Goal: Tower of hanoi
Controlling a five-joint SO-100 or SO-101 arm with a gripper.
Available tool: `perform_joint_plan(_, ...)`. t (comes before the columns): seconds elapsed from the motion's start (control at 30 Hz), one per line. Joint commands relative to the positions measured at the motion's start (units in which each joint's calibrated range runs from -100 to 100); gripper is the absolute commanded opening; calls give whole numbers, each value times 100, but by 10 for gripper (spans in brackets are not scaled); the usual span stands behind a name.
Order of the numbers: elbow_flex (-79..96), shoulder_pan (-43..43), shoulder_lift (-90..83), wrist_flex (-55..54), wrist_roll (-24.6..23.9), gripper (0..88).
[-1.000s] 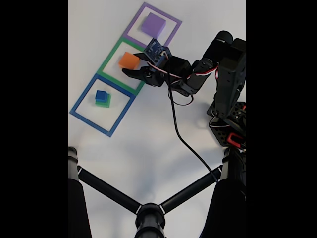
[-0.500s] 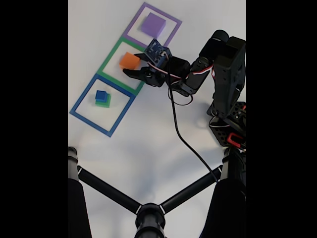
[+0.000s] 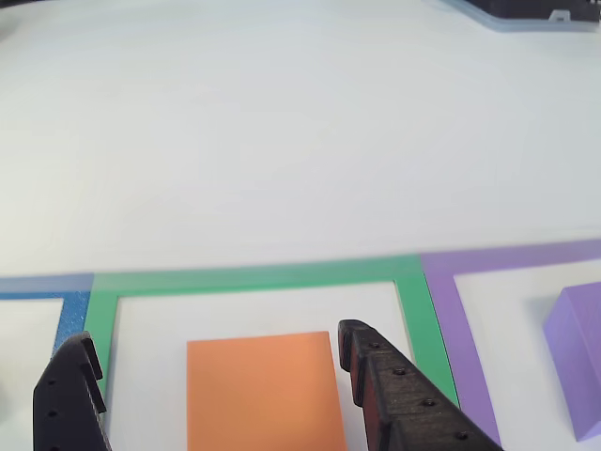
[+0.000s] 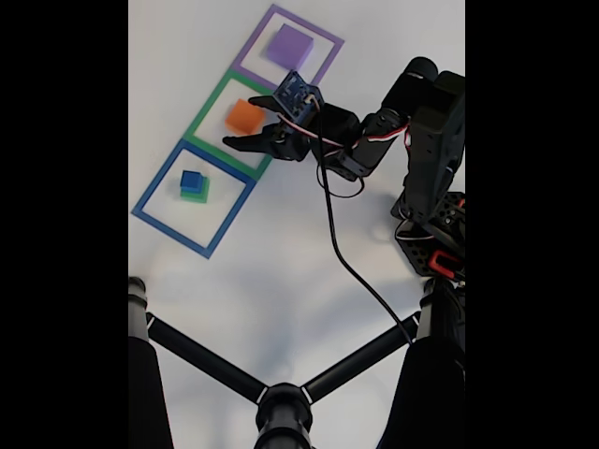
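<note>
An orange block (image 4: pixel 244 117) lies inside the green square (image 4: pixel 207 108). My gripper (image 4: pixel 241 122) is open, with one finger on each side of the block and not touching it. In the other view the orange block (image 3: pixel 263 390) sits low between the two black fingers (image 3: pixel 399 395), and the gripper (image 3: pixel 216 336) is open over the green square (image 3: pixel 254 277). A purple block (image 4: pixel 288 47) (image 3: pixel 577 366) rests in the purple square (image 3: pixel 507 258). A small blue block (image 4: pixel 192 181) sits on a green block (image 4: pixel 197 195) in the blue square (image 4: pixel 154 178).
The three taped squares run in a diagonal row on the white table. The arm's base (image 4: pixel 432 234) stands at the right, and a black cable (image 4: pixel 346 267) trails from it. Black tripod legs (image 4: pixel 281 393) cross the bottom of the fixed view.
The jaws have spread wider, and the gripper's fingers still flank the orange block. The blocks have not moved.
</note>
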Motion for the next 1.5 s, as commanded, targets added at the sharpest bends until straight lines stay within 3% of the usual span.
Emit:
perform_joint_plan(0.0, 24, -56, -1384, 957, 0, 268)
perform_joint_plan(0.37, -1111, -148, -4901, 6372, 0, 1)
perform_joint_plan(0.63, -4537, -476, -5222, 11099, 0, 0)
perform_joint_plan(0.83, -6427, -819, -5238, 13389, 0, 0)
perform_joint_plan(1.13, -7609, -1231, -5350, 14797, 0, 0)
perform_joint_plan(1.47, -6291, -1566, -5903, 14199, 0, 2)
